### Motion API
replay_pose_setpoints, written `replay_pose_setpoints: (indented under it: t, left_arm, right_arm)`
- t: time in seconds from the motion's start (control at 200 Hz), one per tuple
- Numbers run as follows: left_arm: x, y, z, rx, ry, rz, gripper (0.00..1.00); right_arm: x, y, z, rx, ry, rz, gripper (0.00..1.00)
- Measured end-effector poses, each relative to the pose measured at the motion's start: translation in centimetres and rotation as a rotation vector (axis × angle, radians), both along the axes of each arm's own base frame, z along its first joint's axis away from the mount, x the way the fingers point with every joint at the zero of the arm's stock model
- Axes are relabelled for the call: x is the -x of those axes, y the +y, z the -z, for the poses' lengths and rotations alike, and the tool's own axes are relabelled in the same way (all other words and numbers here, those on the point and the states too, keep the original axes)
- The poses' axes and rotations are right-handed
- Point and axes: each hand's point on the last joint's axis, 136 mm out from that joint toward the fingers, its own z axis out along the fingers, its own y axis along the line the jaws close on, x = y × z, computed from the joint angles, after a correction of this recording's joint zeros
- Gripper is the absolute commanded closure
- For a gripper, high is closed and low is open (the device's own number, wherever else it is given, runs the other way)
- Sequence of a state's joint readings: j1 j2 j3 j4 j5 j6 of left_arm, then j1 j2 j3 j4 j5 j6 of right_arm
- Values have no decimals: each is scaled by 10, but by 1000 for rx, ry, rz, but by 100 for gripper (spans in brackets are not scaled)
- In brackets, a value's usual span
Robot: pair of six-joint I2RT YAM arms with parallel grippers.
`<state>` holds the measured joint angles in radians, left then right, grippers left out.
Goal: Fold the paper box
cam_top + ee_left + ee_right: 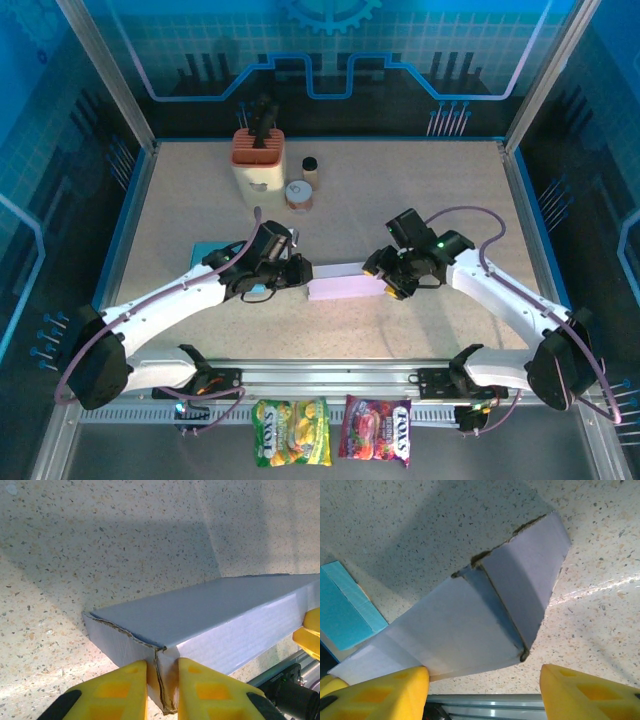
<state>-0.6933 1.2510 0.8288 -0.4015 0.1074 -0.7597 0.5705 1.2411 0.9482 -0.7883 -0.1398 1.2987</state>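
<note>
Where the two arms meet in the top view, paper box is between left gripper at its left end and right gripper at its right end. Knife block and two small jars stand well behind. Blue sheet sits partly under the left arm. Candy bags lie past the near rail.

Left wrist: yellow fingers pressed close, pinching a torn cardboard flap at the box's near corner. Box top is flat, and the box is held above speckled table.

Right wrist: right fingers spread wide, with the box's flapped end ahead between them. One finger is just beside its lower edge, the other well clear.
</note>
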Motion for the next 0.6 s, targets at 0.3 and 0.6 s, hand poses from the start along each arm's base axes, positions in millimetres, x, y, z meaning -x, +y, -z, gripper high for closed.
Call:
replay_pose_setpoints:
  t: [0.3,0.6]
  left_arm:
    - [3,-1,-2,-5,-20,13,81]
    - [20,-7,-4,-22,-108,93,81]
  right_arm:
    - [0,-10,-17,-12,-79,-57,34]
    - [-13,-37,-44,-147,-111,58,33]
